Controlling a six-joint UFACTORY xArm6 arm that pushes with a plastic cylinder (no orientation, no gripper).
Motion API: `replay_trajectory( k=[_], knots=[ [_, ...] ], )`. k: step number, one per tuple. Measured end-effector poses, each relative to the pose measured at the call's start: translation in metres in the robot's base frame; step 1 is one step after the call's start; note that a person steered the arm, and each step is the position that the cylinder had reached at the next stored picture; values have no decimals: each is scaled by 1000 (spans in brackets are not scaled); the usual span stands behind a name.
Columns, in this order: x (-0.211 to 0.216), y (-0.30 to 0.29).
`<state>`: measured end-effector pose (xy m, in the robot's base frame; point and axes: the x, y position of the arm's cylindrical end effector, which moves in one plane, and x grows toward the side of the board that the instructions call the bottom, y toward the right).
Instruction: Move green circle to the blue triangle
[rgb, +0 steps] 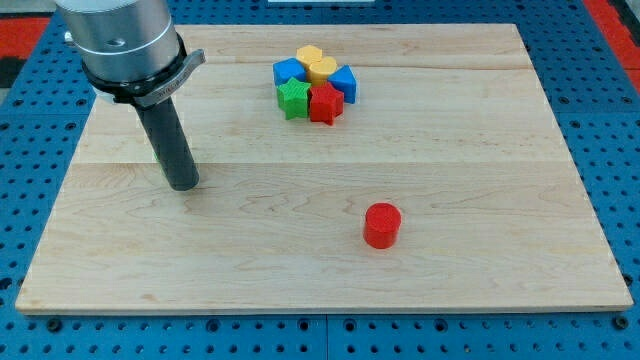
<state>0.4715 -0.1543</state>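
My tip (183, 186) rests on the wooden board (480, 170) at the view's left, with a green block mostly hidden behind it. A tight cluster of blocks sits at the view's top centre. In it, a green block (293, 98) with a star-like outline is at the lower left, touching a red star (325, 102) on its right. A blue triangle-like block (346, 82) is at the cluster's right, just above the red star. A blue block (287, 71) is at the upper left, and two yellow blocks (317, 63) lie in the middle top. I see one other green block.
A red cylinder (381, 225) stands alone at the view's lower right of centre. The arm's grey metal body (118, 40) hangs over the board's top-left corner. A blue pegboard (600, 90) surrounds the board.
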Motion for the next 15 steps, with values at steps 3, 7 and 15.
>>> replay_trajectory(
  k=[3,7,15],
  knots=[
    [5,-114],
    [-23,-5],
    [-13,93]
  ],
)
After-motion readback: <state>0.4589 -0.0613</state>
